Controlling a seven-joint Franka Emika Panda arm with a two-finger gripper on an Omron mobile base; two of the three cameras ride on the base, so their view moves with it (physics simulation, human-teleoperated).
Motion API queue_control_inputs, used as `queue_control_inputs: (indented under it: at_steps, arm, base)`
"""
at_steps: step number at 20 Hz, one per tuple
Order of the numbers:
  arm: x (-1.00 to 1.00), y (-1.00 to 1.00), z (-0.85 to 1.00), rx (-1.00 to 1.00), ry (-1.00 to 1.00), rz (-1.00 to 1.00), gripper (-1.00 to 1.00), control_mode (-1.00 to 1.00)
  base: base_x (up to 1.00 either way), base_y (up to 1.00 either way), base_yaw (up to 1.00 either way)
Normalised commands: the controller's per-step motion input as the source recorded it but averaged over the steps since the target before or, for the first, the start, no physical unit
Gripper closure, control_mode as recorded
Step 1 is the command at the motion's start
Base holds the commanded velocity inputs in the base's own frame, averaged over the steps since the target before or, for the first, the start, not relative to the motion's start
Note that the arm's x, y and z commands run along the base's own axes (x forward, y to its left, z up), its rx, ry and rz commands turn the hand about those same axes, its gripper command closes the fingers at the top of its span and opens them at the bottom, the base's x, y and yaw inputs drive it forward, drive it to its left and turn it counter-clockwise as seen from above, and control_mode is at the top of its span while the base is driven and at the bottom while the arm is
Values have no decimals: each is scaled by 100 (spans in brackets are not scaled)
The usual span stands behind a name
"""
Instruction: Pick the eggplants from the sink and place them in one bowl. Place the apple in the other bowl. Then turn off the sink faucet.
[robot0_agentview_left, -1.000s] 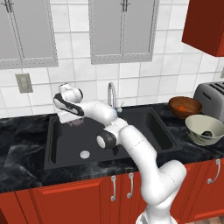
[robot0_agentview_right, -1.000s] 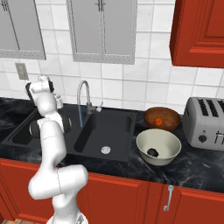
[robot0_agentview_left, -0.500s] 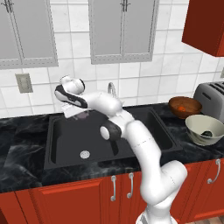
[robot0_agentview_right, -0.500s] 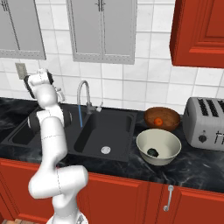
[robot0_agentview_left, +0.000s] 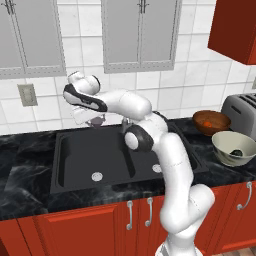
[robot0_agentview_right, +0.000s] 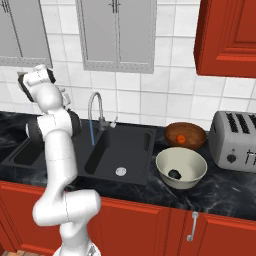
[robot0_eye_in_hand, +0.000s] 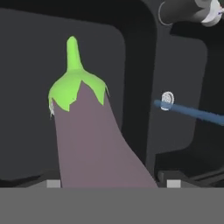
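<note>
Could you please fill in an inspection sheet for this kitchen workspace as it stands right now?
Surface: black marbled counter with a black double-basin sink; both basins hold only their drains.
Job's things: pale purple eggplant in the pincer, above the sink; dark eggplant in the pale grey-cream bowl; apple in the reddish-brown bowl; faucet running, a blue stream falling into the right basin.
Clutter: silver toaster right of the bowls.
Grippers: pincer shut on the pale purple eggplant, raised over the left basin.
Cables: nothing seen.
Surroundings: white tiled wall, grey upper cabinets, red cabinets, wall outlet.
</note>
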Motion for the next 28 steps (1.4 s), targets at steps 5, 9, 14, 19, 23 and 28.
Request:
queue_control_inputs:
  at_steps: [5,9,14,19,23,28]
  arm:
    - [-65,-30,14,25,-33,0,100,-100]
    - [-67,-38,0,27,-45,0,100,-100]
    - [-75,-50,16,25,-42,0,100,-100]
    - [-52,-38,82,17,-9,0,100,-100]
    - [-36,-13,98,7,2,0,100,-100]
    - [-38,-6,83,-1,12,0,100,-100]
  base:
    - [0,0,0]
    - [0,0,0]
    - [0,0,0]
    - [0,0,0]
    - [0,0,0]
    - [0,0,0]
